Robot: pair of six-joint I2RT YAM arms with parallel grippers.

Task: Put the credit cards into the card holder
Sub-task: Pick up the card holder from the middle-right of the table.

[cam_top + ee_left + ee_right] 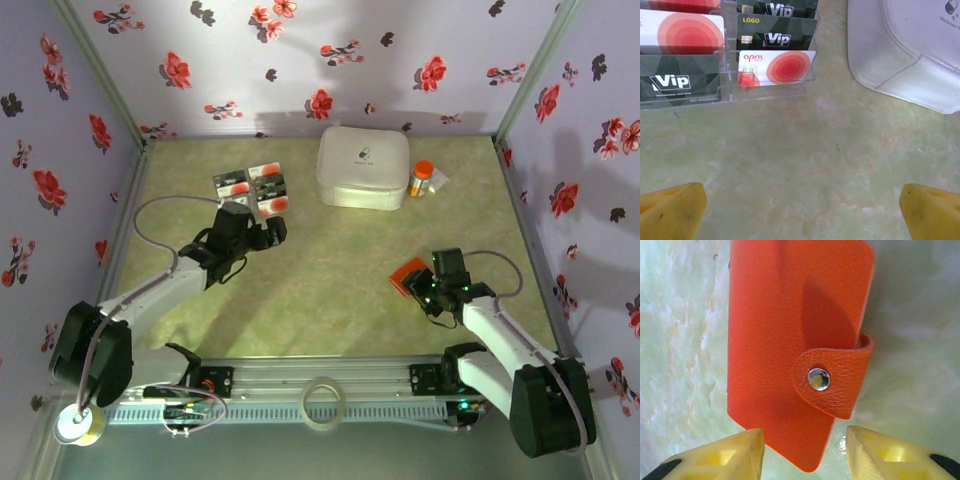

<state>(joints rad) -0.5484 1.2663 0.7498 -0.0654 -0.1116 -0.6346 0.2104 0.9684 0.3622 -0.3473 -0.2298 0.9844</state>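
The credit cards (253, 188), black and white with red-orange blotches, stand in a clear tiered rack at the back left. In the left wrist view a white card (777, 67) fills the nearest slot. My left gripper (272, 232) (802, 200) hovers just in front of the rack, open wide, with bare table between its fingers. The orange card holder (408, 273) (790, 340) lies snapped shut on the table at the right. My right gripper (428, 287) (805, 440) straddles its near corner: the left fingertip is at the edge, and a gap shows at the right one.
A big white rounded box (362, 168) (910, 50) sits at the back centre, with an orange-capped pill bottle (423, 178) beside it. A tape ring (323, 402) rests on the rail between the arm bases. Flowered walls close in three sides.
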